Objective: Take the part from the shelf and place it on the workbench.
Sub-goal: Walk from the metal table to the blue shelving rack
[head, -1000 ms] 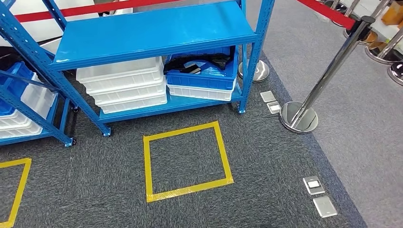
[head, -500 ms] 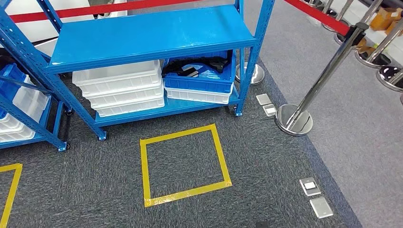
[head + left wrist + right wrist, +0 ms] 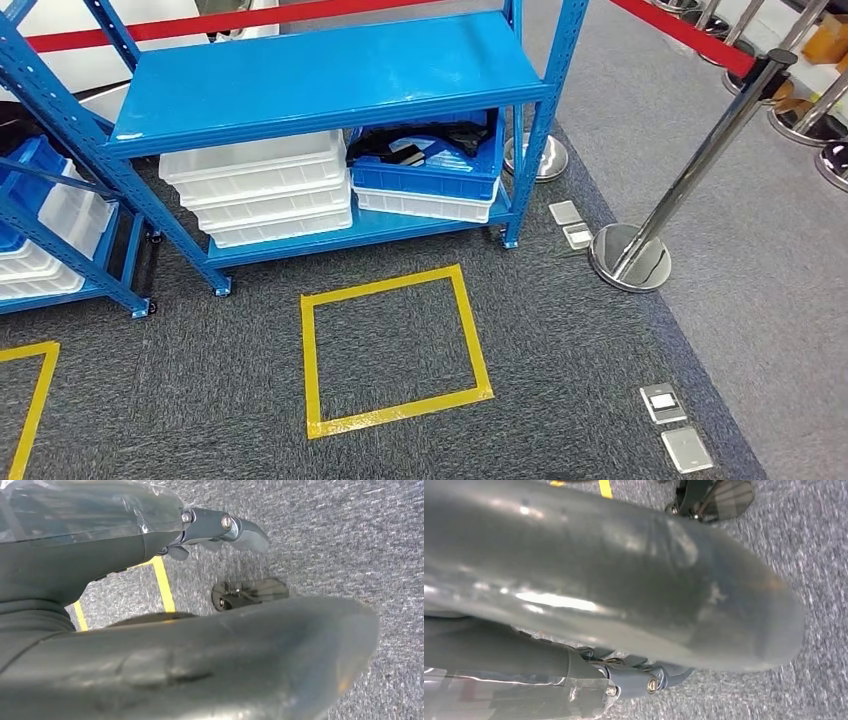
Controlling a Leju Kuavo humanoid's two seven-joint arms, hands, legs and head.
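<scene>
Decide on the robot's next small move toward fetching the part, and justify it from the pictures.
Probably a step forward into the yellow floor square. The blue shelf stands beyond it, and the blue bin holding dark parts sits on its lower level. The left robot hand and right robot hand hang over carpet, holding nothing.

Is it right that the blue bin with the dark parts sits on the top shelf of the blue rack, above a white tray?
Not quite. In the head view the blue bin sits on the bottom shelf of the blue rack, under the top shelf. It does rest on a white tray.
</scene>
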